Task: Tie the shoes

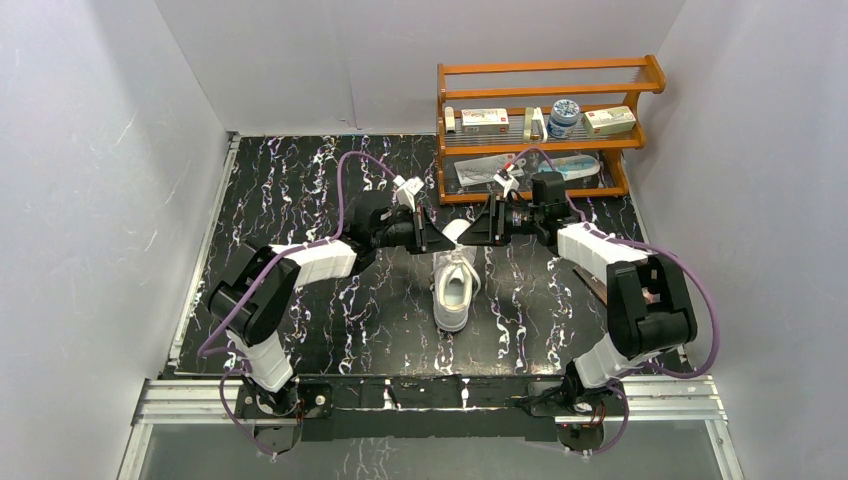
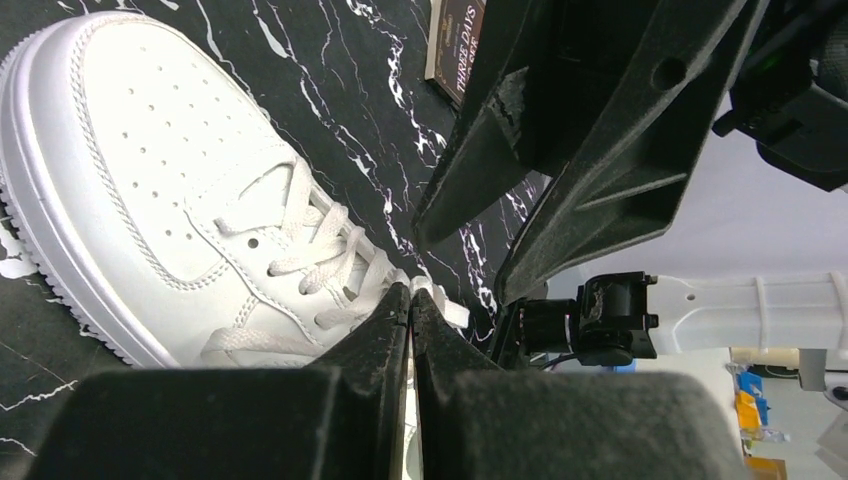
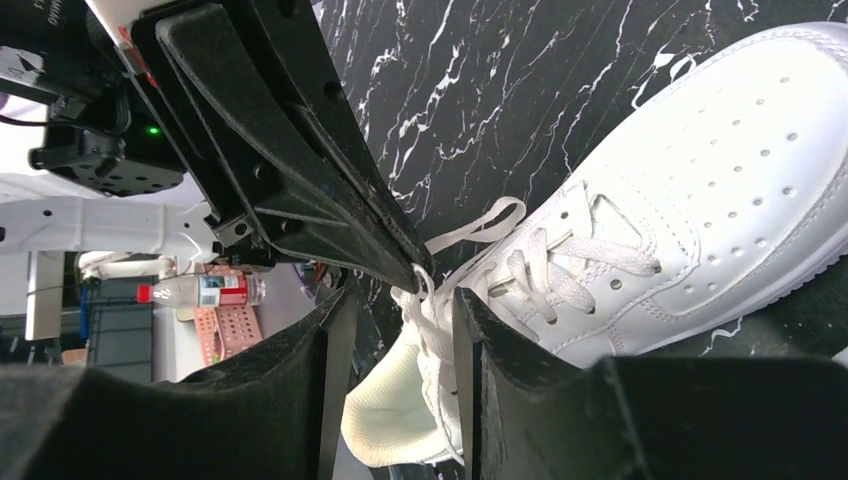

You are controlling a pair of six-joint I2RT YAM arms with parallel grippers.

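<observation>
Left wrist view: left end effector (image 2: 410, 300) is closed on a thin white lace (image 2: 447, 306) at the sneaker (image 2: 130, 170) throat. Right end effector (image 3: 400, 300) stands open, straddling loose laces beside it. No bow is visible, so tying appears largely outstanding. Sneaker is all-white with a perforated toe, resting on the counter (image 2: 330, 90).

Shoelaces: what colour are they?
The laces are white, clearest in the left wrist view.
</observation>
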